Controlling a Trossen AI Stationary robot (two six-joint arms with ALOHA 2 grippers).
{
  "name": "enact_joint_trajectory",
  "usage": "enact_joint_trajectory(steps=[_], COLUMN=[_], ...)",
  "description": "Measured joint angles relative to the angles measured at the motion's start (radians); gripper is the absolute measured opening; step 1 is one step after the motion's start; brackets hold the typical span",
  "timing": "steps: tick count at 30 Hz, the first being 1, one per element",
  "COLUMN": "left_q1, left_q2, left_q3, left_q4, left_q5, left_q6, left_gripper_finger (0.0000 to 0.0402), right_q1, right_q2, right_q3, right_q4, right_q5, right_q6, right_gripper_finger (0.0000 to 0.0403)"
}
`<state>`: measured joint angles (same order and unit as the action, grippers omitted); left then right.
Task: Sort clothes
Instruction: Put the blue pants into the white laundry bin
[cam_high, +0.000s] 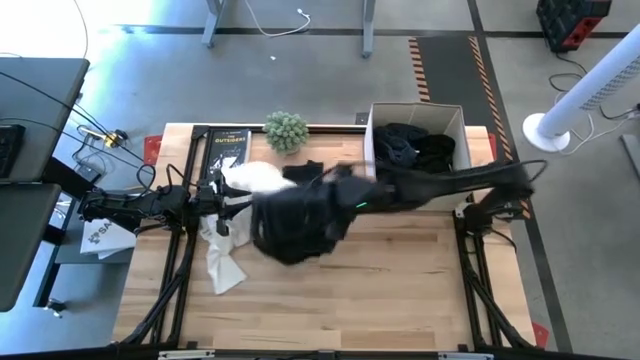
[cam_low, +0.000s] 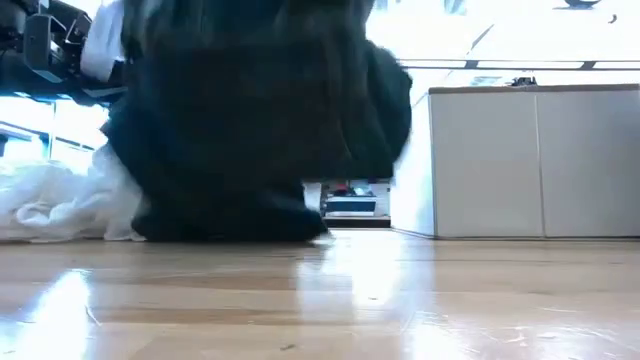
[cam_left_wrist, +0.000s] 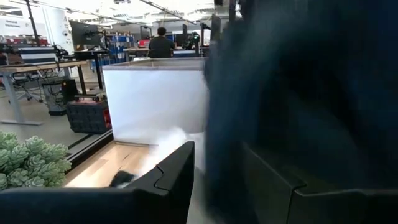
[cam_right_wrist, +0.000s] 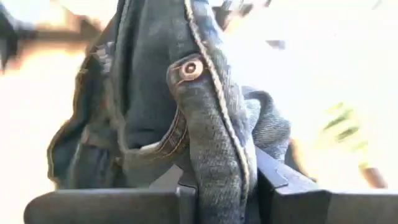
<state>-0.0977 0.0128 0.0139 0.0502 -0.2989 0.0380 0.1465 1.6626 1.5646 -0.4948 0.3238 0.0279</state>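
My right gripper (cam_high: 330, 187) reaches over the table's middle and is shut on a dark denim garment (cam_high: 295, 228), which also shows in the right wrist view (cam_right_wrist: 155, 93) and fills the low view (cam_low: 240, 120). My left gripper (cam_high: 228, 196) is at the left, beside the denim, and is part open, above a white garment (cam_high: 250, 178). The white garment lies crumpled on the table (cam_low: 60, 205). Dark clothes (cam_high: 415, 148) lie in the white box (cam_high: 458, 118). Pale cloth shows at my left gripper's parted fingers (cam_left_wrist: 168, 180); which part of the white garment it is cannot be told. The white garment lies on the table, slack. My right gripper pinches a thick seamed fold of the denim (cam_right_wrist: 217, 174) between its two fingers, just below a metal button (cam_right_wrist: 191, 68) and a belt loop. The denim hangs bunched below the gripper, and its lower end (cam_low: 230, 225) rests on the table.
A black book with yellow lettering (cam_high: 228, 150) and a small green plant (cam_high: 286, 130) sit at the far edge, left of the box. The near half of the wooden table (cam_high: 380, 290) is bare. A person sits far off in the room (cam_left_wrist: 160, 43).
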Motion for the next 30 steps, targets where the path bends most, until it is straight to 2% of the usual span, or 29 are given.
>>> enact_joint_trajectory(steps=[7, 10, 12, 14, 20, 24, 30], left_q1=[0.000, 0.000, 0.000, 0.000, 0.000, 0.000, 0.000], left_q2=[0.000, 0.000, 0.000, 0.000, 0.000, 0.000, 0.000], left_q3=[0.000, 0.000, 0.000, 0.000, 0.000, 0.000, 0.000], left_q4=[-0.002, -0.003, -0.002, -0.002, -0.002, -0.002, -0.002], left_q5=[0.000, 0.000, 0.000, 0.000, 0.000, 0.000, 0.000], left_q6=[0.000, 0.000, 0.000, 0.000, 0.000, 0.000, 0.000], left_gripper_finger=[0.0131, 0.0131, 0.0131, 0.0131, 0.0131, 0.0131, 0.0131], right_q1=[0.071, 0.086, 0.089, 0.086, 0.054, 0.049, 0.049], right_q2=[-0.329, -0.426, -0.475, -0.514, -0.568, -0.572, -0.564], right_q3=[0.000, 0.002, 0.002, 0.002, 0.005, 0.006, 0.118], right_q4=[0.127, 0.255, 0.380, 0.523, 0.999, 1.228, 1.276], right_q5=[0.352, 0.559, 0.635, 0.664, 0.651, 0.542, 0.347], right_q6=[-0.157, -0.332, -0.477, -0.619, -1.020, -1.191, -1.225], right_gripper_finger=[0.0057, 0.0057, 0.0057, 0.0057, 0.0057, 0.0057, 0.0057])
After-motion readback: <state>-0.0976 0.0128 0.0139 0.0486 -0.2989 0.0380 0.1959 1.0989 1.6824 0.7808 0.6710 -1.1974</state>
